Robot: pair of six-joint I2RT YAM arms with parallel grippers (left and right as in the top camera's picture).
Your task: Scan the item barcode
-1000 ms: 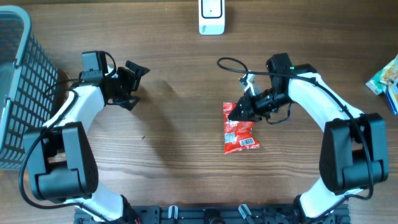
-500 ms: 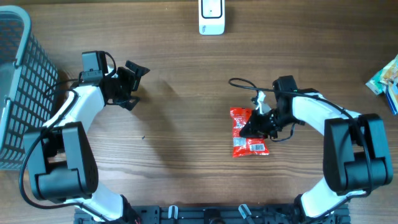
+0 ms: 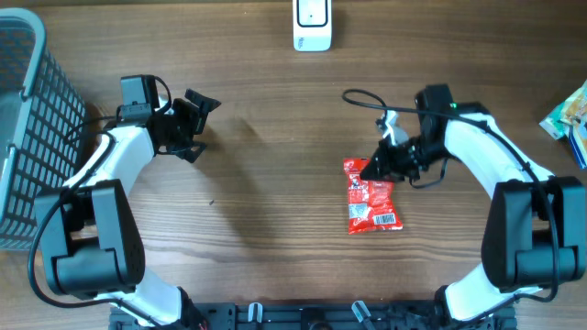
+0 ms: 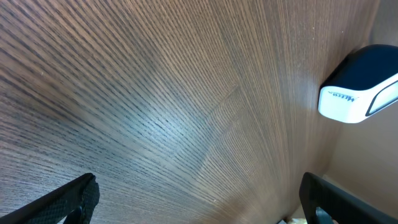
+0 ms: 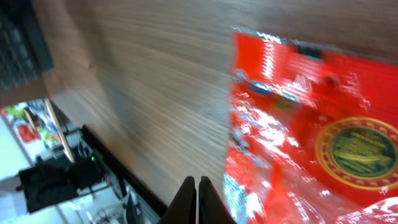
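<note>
The item is a red snack packet lying flat on the wooden table, with a white barcode label at its near end. In the right wrist view the packet fills the right side, blurred. My right gripper is at the packet's far edge. Its fingers are pressed together over the packet's far end, and nothing shows between them. The white barcode scanner stands at the table's far edge and also shows in the left wrist view. My left gripper hangs open and empty at the left.
A grey wire basket stands at the left edge. Some colourful packaged goods lie at the right edge. A black cable loops off the right arm above the packet.
My right gripper has moved to the right and the packet has shifted right with it, turning slightly. Its jaws have closed fully. The left arm has not moved.
</note>
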